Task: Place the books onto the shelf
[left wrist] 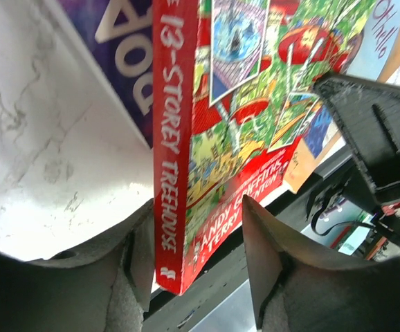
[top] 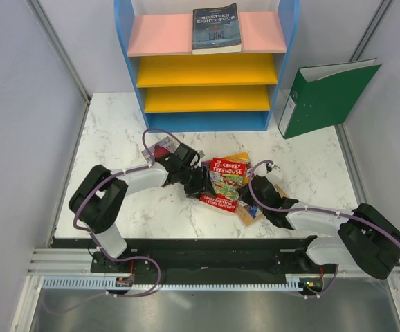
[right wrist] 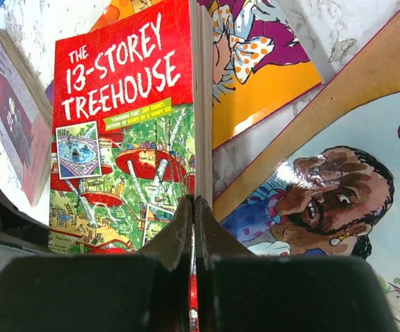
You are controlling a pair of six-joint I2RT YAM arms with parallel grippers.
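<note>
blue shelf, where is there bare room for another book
Both yellow lower boards are bare end to end. The pink top board is free either side of the dark Nineteen Eighty-Four paperback. Crowded: the book pile on the marble table.

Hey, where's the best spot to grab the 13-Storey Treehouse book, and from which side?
Its red spine edge, from the robot's left. The 13-Storey Treehouse book lies atop the other books, so that edge is raised off the table, and the open left end effector straddles it.
</note>
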